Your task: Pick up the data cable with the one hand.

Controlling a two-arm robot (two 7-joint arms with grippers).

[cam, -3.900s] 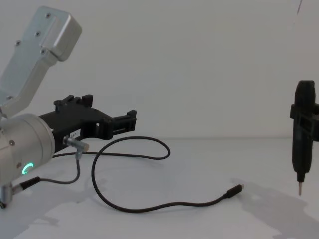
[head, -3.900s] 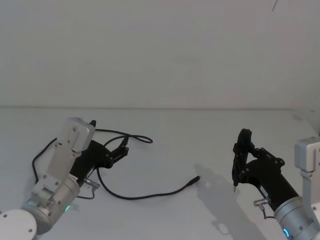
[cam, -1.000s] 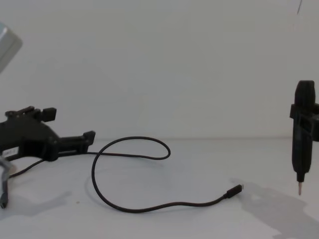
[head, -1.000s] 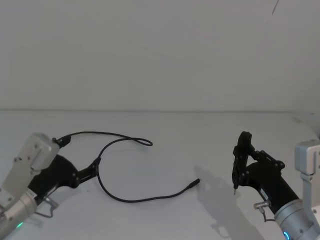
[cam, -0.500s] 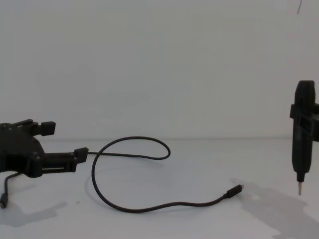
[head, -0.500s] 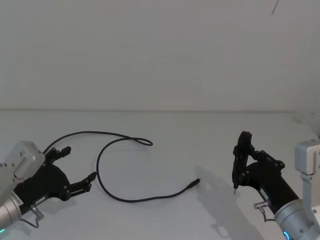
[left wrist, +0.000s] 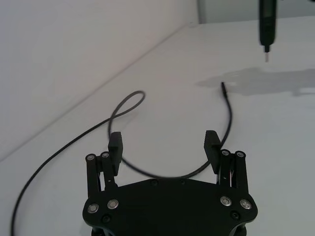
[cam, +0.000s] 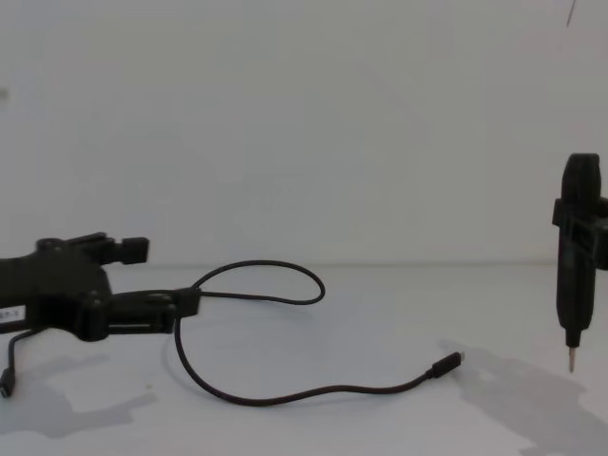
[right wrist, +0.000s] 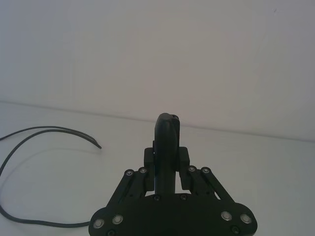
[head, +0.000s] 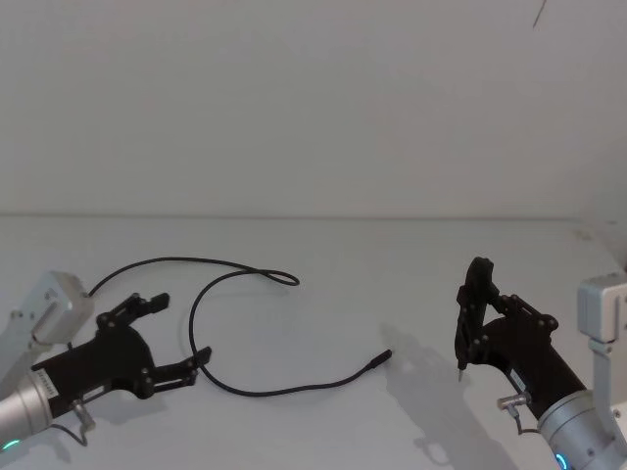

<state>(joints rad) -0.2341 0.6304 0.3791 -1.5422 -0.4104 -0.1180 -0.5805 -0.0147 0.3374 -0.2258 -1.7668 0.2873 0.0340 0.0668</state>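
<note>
Data cable [head: 193, 318] lay slack on the tabletop [head: 333, 274], and nobody had it!
Near left, the left gripper [head: 180, 326] hung low, spread wide and empty, the cable's bend right at its fingertips. The plug [head: 384, 356] pointed right. Well apart, the right gripper [head: 477, 328] was clamped on an upright pen-shaped tool [head: 477, 279], tip down.

This looks like a laboratory test bench: a smooth white table [head: 294, 441] fills the lower half of the frame, and a plain white wall [head: 313, 98] stands in the upper half.
</note>
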